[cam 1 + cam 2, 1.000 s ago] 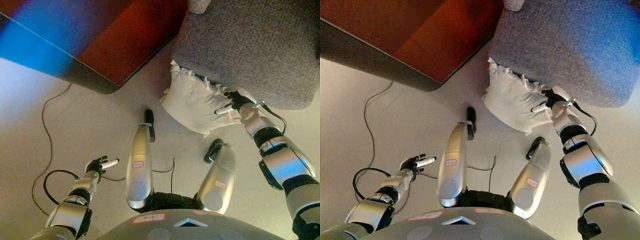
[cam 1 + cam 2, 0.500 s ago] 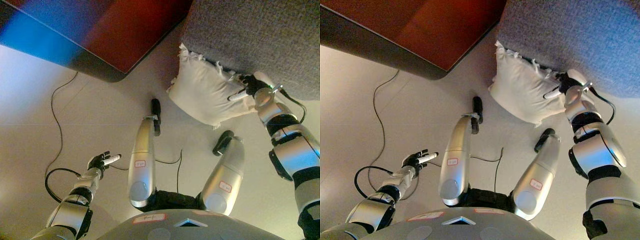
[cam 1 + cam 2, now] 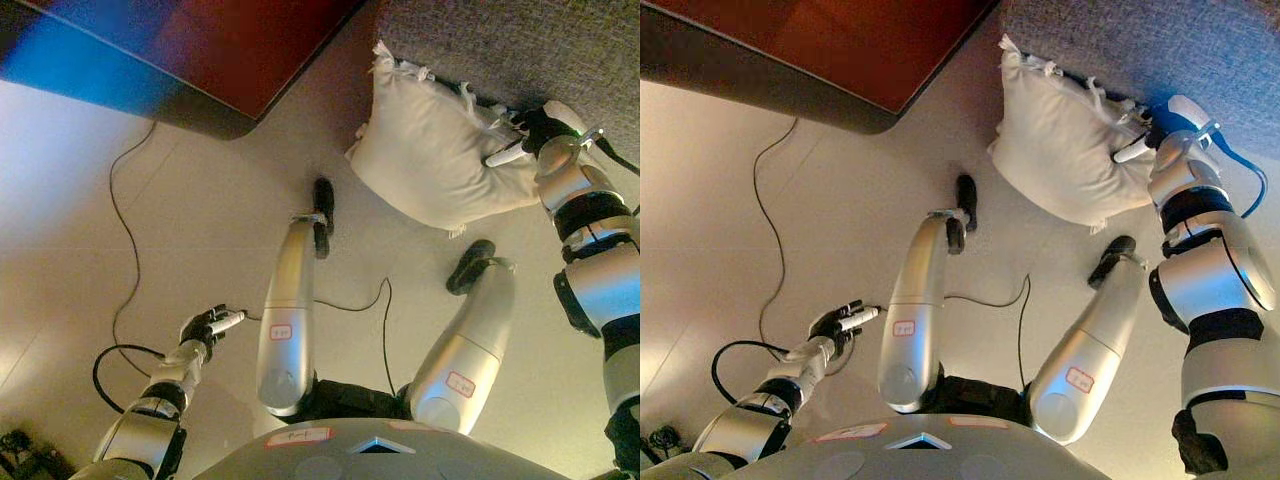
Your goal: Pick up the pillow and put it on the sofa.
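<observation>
- Down at the near left, the left robot hand (image 3: 207, 325) hangs low over the floor (image 3: 180, 230) with its fingers spread open and nothing in them; it lies well apart from the work and seems idle.
- Further right and far off, the dark red tabletop (image 3: 840, 45) takes up the far left corner, its rounded corner jutting toward the middle; it has no part in the lift.
- Right of that, the pillow (image 3: 440, 160) is a white, tasselled cushion lying against the near edge of the sofa (image 3: 540, 50), its long axis running from the far left down toward the near right. From these views it cannot be told whether its lower corner is touching the floor.
- At the far right, the right robot hand (image 3: 1150, 135) is on the pillow's right edge, its fingers spread open where pillow and sofa meet, so it does not yet have a pinch on that edge.
- My judgement: the sofa seat lies just beyond and to the right of that robot hand, so the pillow must go up and away over the sofa's edge, carried by the right arm alone.
</observation>
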{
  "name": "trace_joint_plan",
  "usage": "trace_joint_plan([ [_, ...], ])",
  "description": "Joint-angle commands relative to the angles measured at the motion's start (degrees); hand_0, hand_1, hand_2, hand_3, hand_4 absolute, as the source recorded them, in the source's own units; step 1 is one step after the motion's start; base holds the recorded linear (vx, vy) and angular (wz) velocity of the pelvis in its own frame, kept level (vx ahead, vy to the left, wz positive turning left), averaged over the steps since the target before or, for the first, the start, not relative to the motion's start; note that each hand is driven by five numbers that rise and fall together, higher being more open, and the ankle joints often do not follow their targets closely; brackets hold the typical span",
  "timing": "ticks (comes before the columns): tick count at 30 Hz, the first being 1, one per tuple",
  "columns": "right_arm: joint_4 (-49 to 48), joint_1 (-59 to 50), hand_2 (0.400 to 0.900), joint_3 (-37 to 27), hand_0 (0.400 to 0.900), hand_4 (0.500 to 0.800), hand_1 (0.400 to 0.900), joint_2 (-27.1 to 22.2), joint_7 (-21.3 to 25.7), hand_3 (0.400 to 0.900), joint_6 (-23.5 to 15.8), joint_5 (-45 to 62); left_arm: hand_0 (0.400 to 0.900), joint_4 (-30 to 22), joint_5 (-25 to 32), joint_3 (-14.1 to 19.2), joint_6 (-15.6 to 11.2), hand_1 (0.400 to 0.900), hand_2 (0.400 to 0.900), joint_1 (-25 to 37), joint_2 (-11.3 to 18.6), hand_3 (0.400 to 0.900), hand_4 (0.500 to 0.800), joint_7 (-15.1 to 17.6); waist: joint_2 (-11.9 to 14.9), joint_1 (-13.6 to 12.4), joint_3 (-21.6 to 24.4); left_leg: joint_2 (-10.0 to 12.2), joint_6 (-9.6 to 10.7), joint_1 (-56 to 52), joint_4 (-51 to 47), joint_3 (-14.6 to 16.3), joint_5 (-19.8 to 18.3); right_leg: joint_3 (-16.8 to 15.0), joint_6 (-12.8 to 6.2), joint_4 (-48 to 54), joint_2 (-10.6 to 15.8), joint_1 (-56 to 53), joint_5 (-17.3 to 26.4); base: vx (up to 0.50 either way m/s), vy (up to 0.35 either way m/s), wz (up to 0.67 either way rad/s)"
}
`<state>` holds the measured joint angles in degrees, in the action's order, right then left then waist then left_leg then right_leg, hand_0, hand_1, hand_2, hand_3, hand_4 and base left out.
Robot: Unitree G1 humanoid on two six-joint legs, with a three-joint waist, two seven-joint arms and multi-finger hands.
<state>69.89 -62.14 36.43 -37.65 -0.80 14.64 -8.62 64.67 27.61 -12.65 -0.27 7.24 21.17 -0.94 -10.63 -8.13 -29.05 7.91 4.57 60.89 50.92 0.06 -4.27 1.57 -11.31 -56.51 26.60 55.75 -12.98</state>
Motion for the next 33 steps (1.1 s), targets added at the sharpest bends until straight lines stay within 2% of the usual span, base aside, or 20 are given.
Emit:
trace_joint_plan([
  [1,-1.52,-7.27,0.900,0.33,0.900,0.800,0.900,-4.81,-0.65,0.900,-0.28,1.29,0.900,0.59,2.68,-2.02,-1.00,0.900,0.900,-4.17,2.79,0.900,0.800,0.30,-3.10,-2.29,-0.74,3.28,-0.51,-4.21,-0.38,-1.45,-5.30,-1.73,4.74,-1.81,0.28,4.14,2.54,0.00,0.000,0.00],
  [9,-1.68,-9.74,0.900,1.48,0.900,0.800,0.900,-4.04,-5.13,0.900,-1.09,4.16,0.900,-0.41,3.88,-1.49,-3.58,0.900,0.900,-5.82,3.11,0.900,0.800,-0.51,-3.84,-3.36,-0.74,2.98,-0.93,0.26,2.08,-1.97,-5.45,-2.02,5.01,-4.21,0.40,8.93,2.60,0.00,0.000,0.00],
  [21,-1.99,-13.20,0.900,0.65,0.900,0.800,0.900,-2.91,-15.93,0.900,-4.65,11.19,0.900,-0.87,3.79,0.82,-6.54,0.900,0.900,-8.73,3.51,0.900,0.800,-2.11,-4.90,-4.05,-0.74,3.69,-0.47,4.70,6.52,-2.24,-5.66,-2.84,5.75,-9.19,0.53,14.06,0.93,-0.01,-0.013,-0.01],
  [22,-1.88,-13.65,0.457,0.70,0.457,0.534,0.457,-3.02,-17.10,0.457,-5.29,11.76,0.900,-0.82,3.92,1.02,-6.79,0.900,0.900,-9.02,3.57,0.900,0.800,-2.24,-4.99,-4.13,-0.74,3.77,-0.37,4.95,6.72,-2.28,-5.62,-2.88,5.78,-9.47,0.53,14.34,0.80,-0.03,0.002,-0.03],
  [23,-1.92,-13.86,0.400,0.61,0.400,0.500,0.400,-3.11,-17.31,0.400,-5.68,11.50,0.900,-0.93,3.98,1.20,-6.90,0.900,0.900,-9.28,3.72,0.900,0.800,-2.33,-4.99,-4.19,-0.74,3.81,-0.29,5.19,7.05,-2.34,-5.66,-2.86,5.87,-9.78,0.56,14.65,0.69,0.00,0.000,0.00],
  [26,-2.03,-14.07,0.400,0.52,0.400,0.500,0.400,-3.41,-17.84,0.400,-7.69,11.58,0.900,-1.16,3.88,2.04,-7.39,0.900,0.900,-9.87,4.11,0.900,0.800,-2.42,-4.86,-4.39,-0.74,4.20,0.02,5.79,7.59,-2.51,-5.33,-2.78,5.86,-10.69,0.50,15.24,0.41,-0.03,-0.021,-0.03],
  [33,-2.11,-14.25,0.400,0.39,0.400,0.500,0.400,-4.04,-15.71,0.400,-10.74,11.58,0.900,-1.09,4.24,2.49,-8.73,0.900,0.900,-10.48,4.28,0.900,0.800,-3.07,-4.22,-4.53,-0.74,5.26,0.73,5.66,7.30,-2.87,-4.43,-2.15,5.71,-11.38,0.84,14.97,0.02,-0.04,-0.020,-0.02],
])
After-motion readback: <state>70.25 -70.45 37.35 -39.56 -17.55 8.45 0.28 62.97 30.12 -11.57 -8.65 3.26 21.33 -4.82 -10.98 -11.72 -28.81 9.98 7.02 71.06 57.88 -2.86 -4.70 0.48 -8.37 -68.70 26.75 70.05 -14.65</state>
